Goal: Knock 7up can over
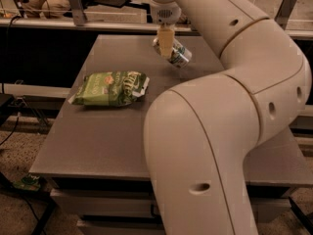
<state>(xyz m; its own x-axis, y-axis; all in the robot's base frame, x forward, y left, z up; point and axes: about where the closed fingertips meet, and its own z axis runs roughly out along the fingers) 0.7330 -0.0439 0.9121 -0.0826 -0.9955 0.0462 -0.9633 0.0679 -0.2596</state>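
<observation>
Silvery metal can (179, 56) is tilted over the far part of the tabletop (107, 146), behind and to the right of the green chip bag (110, 88) and well apart from it. The pincer (165, 42) hangs right against the upper side of the can and partly covers it; whether it is spread or pinching I cannot tell. I judge the can light, stiff and smooth, easy to topple and then to roll; a push near the rim should be enough

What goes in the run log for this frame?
gripper: far side of table, touching 7up can | 7up can: tilted | green chip bag: flat, left of can
</observation>
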